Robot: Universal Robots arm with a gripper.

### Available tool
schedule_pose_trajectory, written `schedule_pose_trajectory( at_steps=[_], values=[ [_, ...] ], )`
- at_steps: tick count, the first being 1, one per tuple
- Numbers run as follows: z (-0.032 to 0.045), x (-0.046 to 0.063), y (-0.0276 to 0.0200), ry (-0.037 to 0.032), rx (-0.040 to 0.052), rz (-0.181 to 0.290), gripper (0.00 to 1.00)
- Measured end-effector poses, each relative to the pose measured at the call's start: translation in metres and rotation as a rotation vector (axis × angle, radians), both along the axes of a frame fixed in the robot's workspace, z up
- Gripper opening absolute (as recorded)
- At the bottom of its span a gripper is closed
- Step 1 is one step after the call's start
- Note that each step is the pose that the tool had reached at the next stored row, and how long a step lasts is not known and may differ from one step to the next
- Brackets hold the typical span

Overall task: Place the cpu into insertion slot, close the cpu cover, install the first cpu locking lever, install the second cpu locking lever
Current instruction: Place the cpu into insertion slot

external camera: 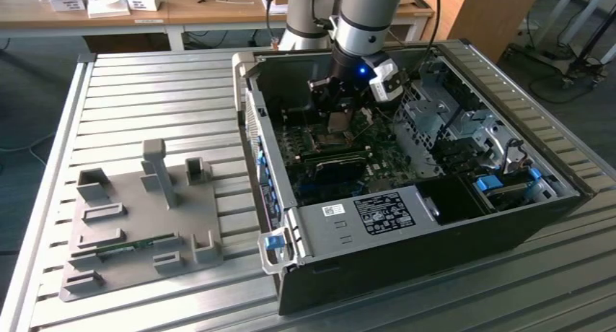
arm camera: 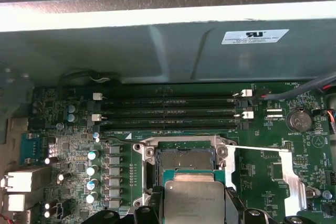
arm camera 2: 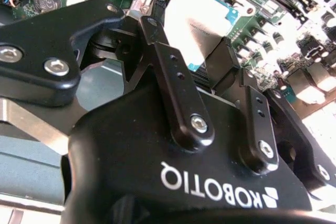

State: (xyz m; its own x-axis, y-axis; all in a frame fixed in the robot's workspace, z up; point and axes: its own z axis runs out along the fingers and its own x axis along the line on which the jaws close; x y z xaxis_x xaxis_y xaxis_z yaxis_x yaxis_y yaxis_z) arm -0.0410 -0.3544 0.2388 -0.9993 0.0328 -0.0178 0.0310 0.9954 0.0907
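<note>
My gripper (external camera: 338, 114) hangs inside the open computer case and is shut on the cpu (arm camera: 194, 199), a flat square chip with a silvery-grey top. In the first wrist view the black fingertips (arm camera: 152, 205) clamp its two sides. The chip hovers just above the insertion slot (arm camera: 181, 160), overlapping one edge of it, and the slot's square recess lies uncovered. In the second wrist view the cpu (arm camera 2: 202, 22) shows bright between the fingers (arm camera 2: 160, 51) of the gripper (arm camera 2: 191, 45). A thin lever wire (arm camera: 262, 149) runs out from the slot. I cannot tell whether the shiny plate (arm camera: 292, 178) beside it is the cpu cover.
Memory slots (arm camera: 168, 111) run along the board behind the slot, with a row of capacitors (arm camera: 92, 169) to one side. The case wall (external camera: 252, 123) rises on the exterior view's left and drive bays (external camera: 452, 123) on its right. A grey fixture plate (external camera: 144, 224) lies on the table.
</note>
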Motion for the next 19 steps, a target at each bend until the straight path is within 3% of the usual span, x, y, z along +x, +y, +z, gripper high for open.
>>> schedule_pose_trajectory(
  at_steps=[3, 13, 19],
  values=[
    [-0.0042, 0.000, 0.0000, 0.0000, 0.0001, 0.000, 0.54],
    [-0.0050, 0.000, 0.0001, -0.0003, 0.0006, 0.000, 0.54],
    [-0.0136, 0.000, 0.0000, -0.0001, 0.0002, 0.000, 0.54]
  ],
)
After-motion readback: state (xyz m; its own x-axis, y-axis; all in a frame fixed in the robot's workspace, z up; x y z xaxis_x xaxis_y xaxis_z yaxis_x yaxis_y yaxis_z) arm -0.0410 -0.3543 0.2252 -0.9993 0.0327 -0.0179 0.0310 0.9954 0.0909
